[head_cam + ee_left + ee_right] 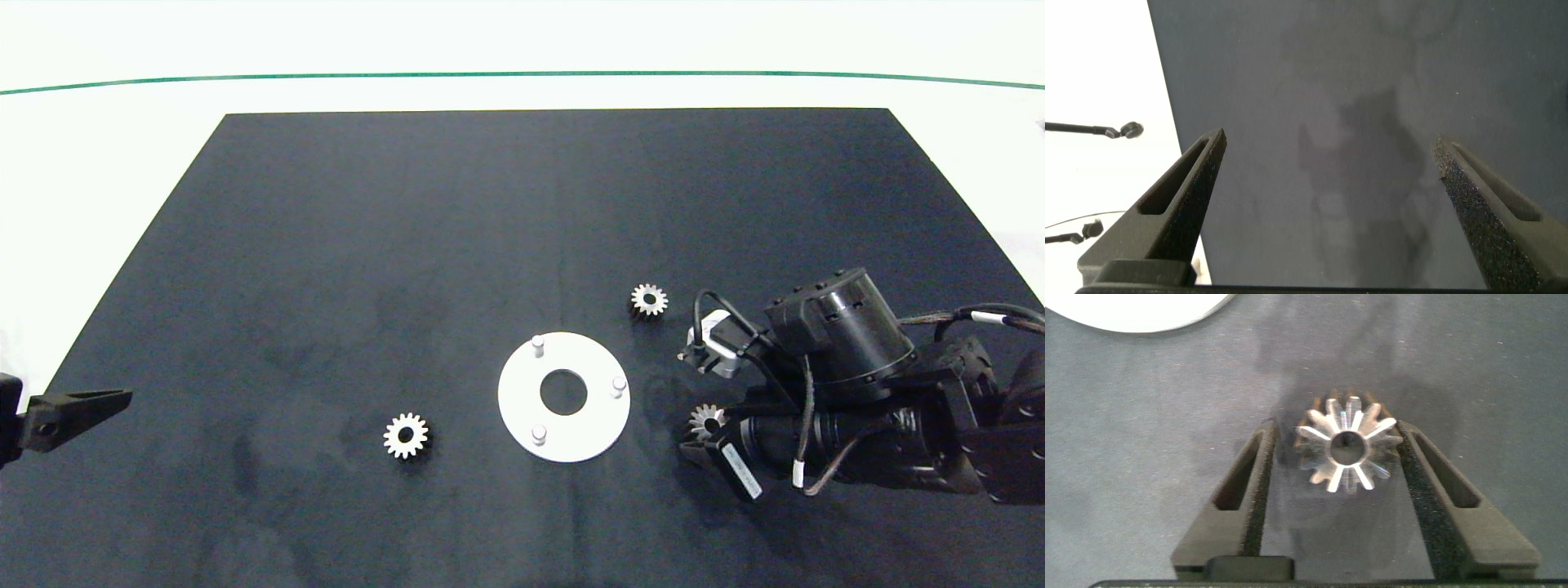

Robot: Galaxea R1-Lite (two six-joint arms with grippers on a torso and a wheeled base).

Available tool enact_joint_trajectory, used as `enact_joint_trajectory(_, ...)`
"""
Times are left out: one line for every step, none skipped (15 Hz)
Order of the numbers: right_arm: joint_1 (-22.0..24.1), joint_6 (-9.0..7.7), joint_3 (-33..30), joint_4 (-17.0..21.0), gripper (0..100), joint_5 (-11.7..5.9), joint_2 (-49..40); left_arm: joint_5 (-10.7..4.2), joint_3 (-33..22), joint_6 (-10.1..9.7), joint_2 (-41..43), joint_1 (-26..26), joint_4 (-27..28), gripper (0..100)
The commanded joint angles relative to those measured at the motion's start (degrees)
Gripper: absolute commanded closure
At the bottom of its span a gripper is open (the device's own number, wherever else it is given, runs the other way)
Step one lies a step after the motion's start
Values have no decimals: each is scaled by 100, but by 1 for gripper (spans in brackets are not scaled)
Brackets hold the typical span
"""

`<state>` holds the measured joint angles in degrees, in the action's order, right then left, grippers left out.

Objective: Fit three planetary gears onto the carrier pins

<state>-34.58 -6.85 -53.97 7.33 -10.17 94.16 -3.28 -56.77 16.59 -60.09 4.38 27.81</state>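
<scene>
The white carrier disc [596,433] lies flat at the mat's middle with three bare carrier pins [537,343], [619,384], [538,433]. All three planetary gears lie on the mat: one left of the disc [406,435], one behind it to the right [650,300], one right of it [707,420]. My right gripper [698,434] is low over that last gear [1346,449], its fingers open and straddling it; one pad touches the teeth, the other stands a small gap away. A corner of the disc [1135,310] shows beyond. My left gripper [1331,143] is open and empty at the mat's left edge [122,398].
A black mat [522,229] covers most of the white table [98,163]. A green line [522,73] runs along the far side. The right arm's wrist and cables [841,343] hang over the mat's right part.
</scene>
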Motion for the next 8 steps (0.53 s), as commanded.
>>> enact_joint_trajectory(127, -18, 0, 6, 49, -20, -56, -6, -1, 11, 41, 2, 14, 0)
enact_joint_trajectory(189, -36, -8, 6, 51, -12, -64, -6, -1, 11, 41, 2, 14, 0)
enact_joint_trajectory(215, -36, -8, 6, 54, 59, -73, -6, -1, 11, 41, 2, 14, 0)
enact_joint_trajectory(233, -36, -8, 14, 55, 76, -91, -6, -1, 11, 41, 2, 14, 0)
enact_joint_trajectory(233, -36, 9, 14, 57, 76, -91, -6, -1, 11, 41, 2, 14, 0)
enact_joint_trajectory(233, -27, 9, 14, 60, 85, -91, -6, -1, 11, 41, 2, 14, 0)
enact_joint_trajectory(233, -27, 53, 6, 61, 94, -100, -6, 8, 11, 41, 2, 14, 0)
enact_joint_trajectory(224, -27, 115, 6, 63, 94, -126, -6, -1, 11, 41, 2, 14, 0)
